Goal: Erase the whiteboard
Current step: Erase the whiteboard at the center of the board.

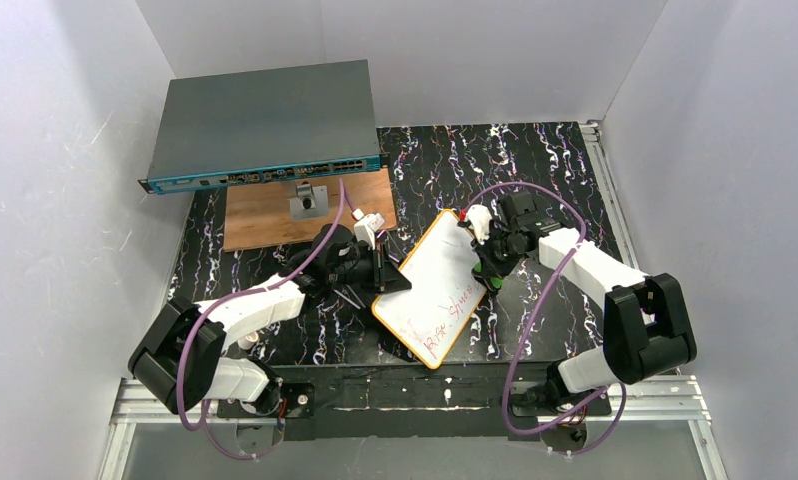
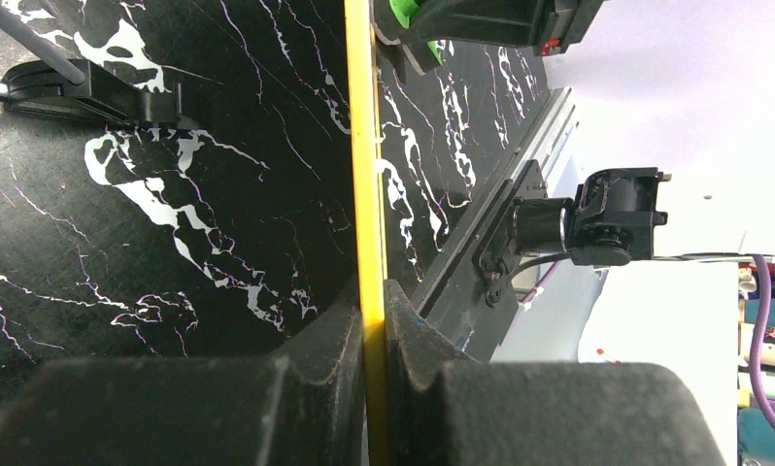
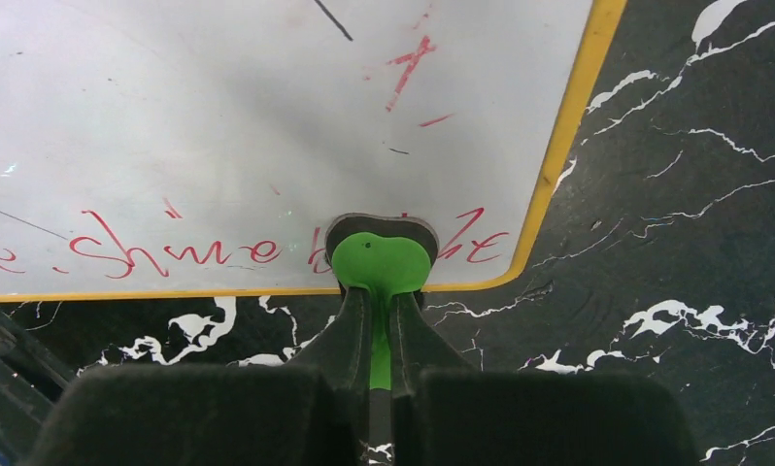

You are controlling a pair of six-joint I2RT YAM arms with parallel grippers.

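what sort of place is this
Probably a robotics lab test cell: white panel walls box in a black marbled table, a left arm and right arm are bolted at its near edge, a network switch sits behind.

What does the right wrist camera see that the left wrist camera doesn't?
Only the right wrist view: the whiteboard's white face with red writing, and the right fingers pinching the green eraser over that writing.
Only the left wrist view: the left fingers clamping the board's yellow rim, seen edge-on, plus a purple cable.
Both: the board's rim, the green eraser and the black marbled table.
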